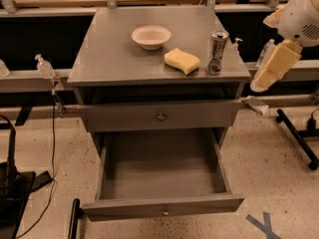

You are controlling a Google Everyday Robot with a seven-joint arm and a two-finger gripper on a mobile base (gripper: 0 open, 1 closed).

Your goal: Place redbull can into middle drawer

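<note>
One slim can is all I have to move. The redbull can [218, 52] stands upright on the cabinet top [114, 59], near its right front corner, just beside a yellow sponge [182, 60] and well apart from the white bowl [151, 36] further back. The middle drawer [162, 208] is already pulled out below, and I see nothing lying on its grey floor. The knobbed drawer front [159, 116] above it is pushed in. My gripper [264, 78] hangs off the right side of the cabinet, clear of the can and above the cabinet top; whether it is apart or together I cannot tell from this view.

I expect the can to be light, though I cannot say if it is full or drained. Its thin metal wall should take a moderate squeeze but would dent under a hard one. The skin looks smooth and rounded, so it may slip in a loose hold, and being tall and narrow it could tip at a sideways nudge. I would take it square around the middle of the body, coming in from the right, the side away from the sponge, not by the rim or tab
</note>
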